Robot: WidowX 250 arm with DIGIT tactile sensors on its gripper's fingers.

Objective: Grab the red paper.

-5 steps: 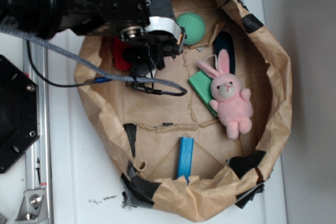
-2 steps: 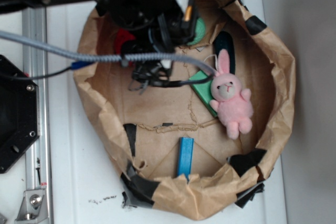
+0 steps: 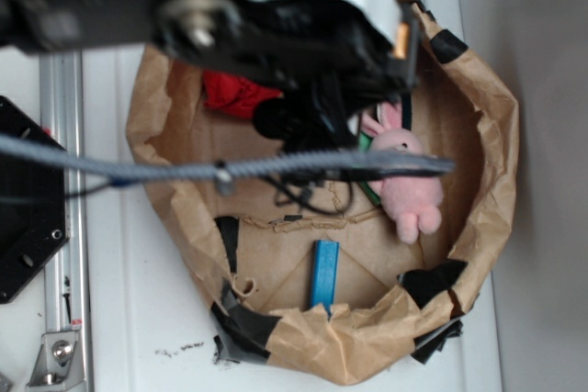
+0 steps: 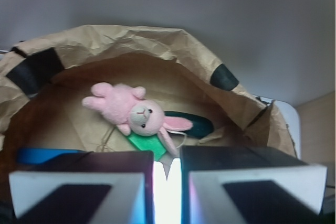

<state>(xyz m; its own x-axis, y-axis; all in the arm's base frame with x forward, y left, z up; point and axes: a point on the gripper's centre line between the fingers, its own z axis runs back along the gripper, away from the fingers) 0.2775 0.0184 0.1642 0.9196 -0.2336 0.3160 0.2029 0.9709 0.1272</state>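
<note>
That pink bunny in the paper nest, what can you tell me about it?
The bunny is a small plush toy of fuzzy pink fabric, with a paler face, dark eyes and long ears. It lies face up on the brown paper floor, near the right side of the paper wall. Its head and upper body rest on a green block. In the exterior view the arm overhead hides part of its ears. The wrist view shows all of it, limbs spread. Nothing grips it.

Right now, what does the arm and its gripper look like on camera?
The arm is black and blurred, with a white-silver cylindrical section and a small orange mark. A grey braided cable trails from it. In the wrist view, the gripper shows dark fingers with pale edges.
</note>
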